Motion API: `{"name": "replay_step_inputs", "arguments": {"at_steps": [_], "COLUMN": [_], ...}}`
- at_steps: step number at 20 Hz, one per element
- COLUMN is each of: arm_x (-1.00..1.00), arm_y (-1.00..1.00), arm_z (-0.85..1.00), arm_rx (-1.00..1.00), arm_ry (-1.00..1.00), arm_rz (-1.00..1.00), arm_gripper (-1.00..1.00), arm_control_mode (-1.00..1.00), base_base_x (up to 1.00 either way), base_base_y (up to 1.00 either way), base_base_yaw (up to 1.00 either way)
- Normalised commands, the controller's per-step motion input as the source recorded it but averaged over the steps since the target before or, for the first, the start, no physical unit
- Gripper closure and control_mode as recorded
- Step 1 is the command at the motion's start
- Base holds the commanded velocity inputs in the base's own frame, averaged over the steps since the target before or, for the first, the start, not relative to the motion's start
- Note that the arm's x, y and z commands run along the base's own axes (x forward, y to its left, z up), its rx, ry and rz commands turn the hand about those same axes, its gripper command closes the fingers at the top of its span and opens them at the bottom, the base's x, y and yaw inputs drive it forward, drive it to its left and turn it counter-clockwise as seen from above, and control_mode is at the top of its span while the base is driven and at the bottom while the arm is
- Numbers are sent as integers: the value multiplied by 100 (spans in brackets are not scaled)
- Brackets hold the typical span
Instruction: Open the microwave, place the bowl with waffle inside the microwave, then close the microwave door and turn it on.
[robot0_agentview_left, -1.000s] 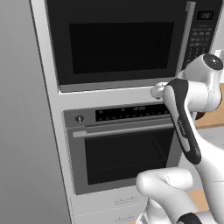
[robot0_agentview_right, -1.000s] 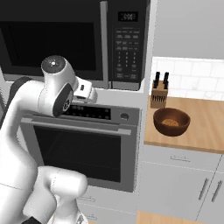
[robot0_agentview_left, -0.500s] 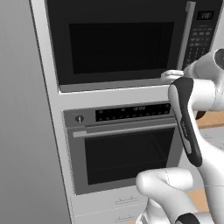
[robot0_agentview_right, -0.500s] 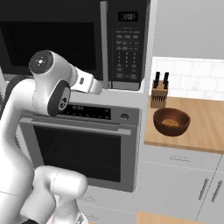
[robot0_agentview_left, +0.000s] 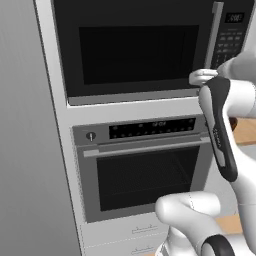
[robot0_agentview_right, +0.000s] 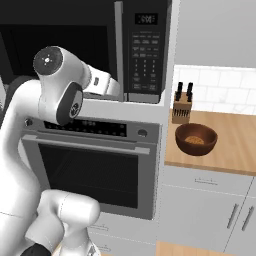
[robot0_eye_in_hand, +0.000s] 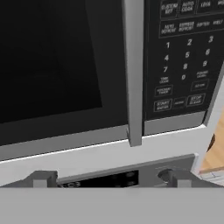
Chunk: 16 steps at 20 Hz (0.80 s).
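The black microwave (robot0_agentview_left: 135, 50) is built in above the oven, and its microwave door (robot0_agentview_right: 60, 45) is shut. The door's vertical silver handle (robot0_eye_in_hand: 132, 74) runs beside the keypad (robot0_eye_in_hand: 186, 65). My gripper (robot0_eye_in_hand: 111, 178) is open with nothing between its fingers. It sits in front of the handle's lower part and faces the microwave's bottom edge. The gripper (robot0_agentview_left: 196, 77) hangs in front of the door's lower right corner, and it also appears as the gripper (robot0_agentview_right: 119, 94) in front of the handle's lower part. The reddish-brown bowl (robot0_agentview_right: 196, 138) with a pale waffle inside stands on the wooden counter (robot0_agentview_right: 235, 150) to the right.
A steel-fronted oven (robot0_agentview_left: 142, 170) with a horizontal handle sits directly below the microwave. A knife block (robot0_agentview_right: 182, 106) stands behind the bowl against the tiled wall. A tall grey panel (robot0_agentview_left: 25, 150) lies left of the oven stack. White drawers (robot0_agentview_right: 210, 210) run under the counter.
The arm has lifted the hand up and to the right, from the oven's top edge to just in front of the microwave handle's lower part. The jaws have stayed open.
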Motion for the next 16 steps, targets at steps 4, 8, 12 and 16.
{"name": "replay_step_inputs", "arguments": {"at_steps": [4, 8, 12, 16], "arm_x": [22, 30, 31, 43], "arm_y": [-19, -32, -27, -1], "arm_z": [-4, -1, 0, 0], "arm_rx": [-8, -6, -1, 0], "arm_ry": [-11, -1, 10, 10], "arm_rz": [2, 0, 0, 0], "arm_gripper": [-100, -100, -100, -100], "arm_control_mode": [-100, -100, -100, -100], "base_base_x": [0, 0, 0, 0], "base_base_y": [0, 0, 0, 0], "base_base_yaw": [0, 0, 0, 0]}}
